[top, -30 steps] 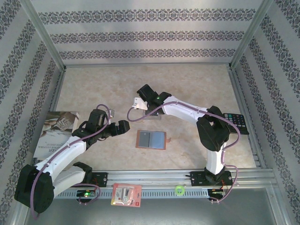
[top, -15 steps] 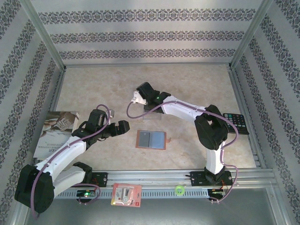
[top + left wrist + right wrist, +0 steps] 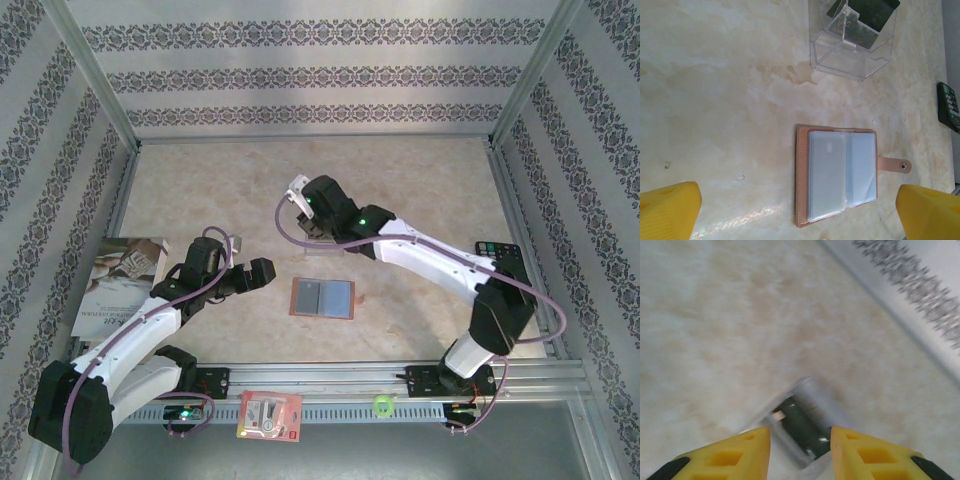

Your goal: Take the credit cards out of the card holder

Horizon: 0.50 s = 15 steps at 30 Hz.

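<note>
The card holder (image 3: pixel 322 298) lies open and flat on the table, brown with grey-blue clear sleeves (image 3: pixel 840 175). I cannot tell whether a card sits in those sleeves. Dark glossy credit cards (image 3: pixel 866 14) stand inside a clear plastic box (image 3: pixel 852 47) beyond the holder. My right gripper (image 3: pixel 800 432) hovers over that box (image 3: pixel 807 427), open, with nothing between its yellow fingers (image 3: pixel 742 447). In the top view it (image 3: pixel 302 203) is past the holder. My left gripper (image 3: pixel 800 215) is wide open, low and to the left of the holder (image 3: pixel 262 272).
A black calculator (image 3: pixel 497 252) lies at the right edge, also seen in the left wrist view (image 3: pixel 950 107). A magazine (image 3: pixel 120 280) lies at the left. A red-and-white packet (image 3: pixel 270 415) and a green ring (image 3: pixel 382 404) sit on the front rail. Patterned walls enclose the table.
The right gripper's jaws have parted above the clear box. Its wrist shifted toward the back and its elbow swung out to the right. The left arm barely moved.
</note>
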### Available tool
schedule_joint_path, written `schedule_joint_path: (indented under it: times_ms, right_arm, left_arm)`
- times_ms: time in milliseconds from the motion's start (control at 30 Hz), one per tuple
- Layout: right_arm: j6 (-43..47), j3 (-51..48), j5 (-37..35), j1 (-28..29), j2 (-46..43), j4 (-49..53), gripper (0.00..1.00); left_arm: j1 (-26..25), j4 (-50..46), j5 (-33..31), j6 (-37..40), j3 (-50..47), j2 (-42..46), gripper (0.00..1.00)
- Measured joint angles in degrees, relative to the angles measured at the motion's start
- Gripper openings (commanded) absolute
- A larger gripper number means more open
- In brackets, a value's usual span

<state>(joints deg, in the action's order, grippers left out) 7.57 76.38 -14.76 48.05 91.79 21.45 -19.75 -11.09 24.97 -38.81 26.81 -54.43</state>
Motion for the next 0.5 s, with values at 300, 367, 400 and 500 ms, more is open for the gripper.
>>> schedule_joint_path:
  times_ms: [300,367,400,500]
  right_arm:
    - [-18.25,-12.5,11.67,5.97,2.29,6.43,0.38]
    - [-20.13,-13.05,12.37,7.74,4.0,6.6,0.38]
    - [-20.96,-13.09,12.59,8.76,4.87,6.64,0.38]
    - [-22.34,-13.07,12.72,11.3,7.15,6.38,0.37]
  left_arm:
    - [0.0,0.33,-3.5,-1.14,-2.56,3.26,1.0]
    - [0.0,0.31,-4.55,-1.42,-3.06,3.74,1.0]
    - [0.0,0.33,-4.96,-1.6,-3.34,3.96,1.0]
    - [0.0,0.28,-5.81,-2.01,-4.35,4.63,1.0]
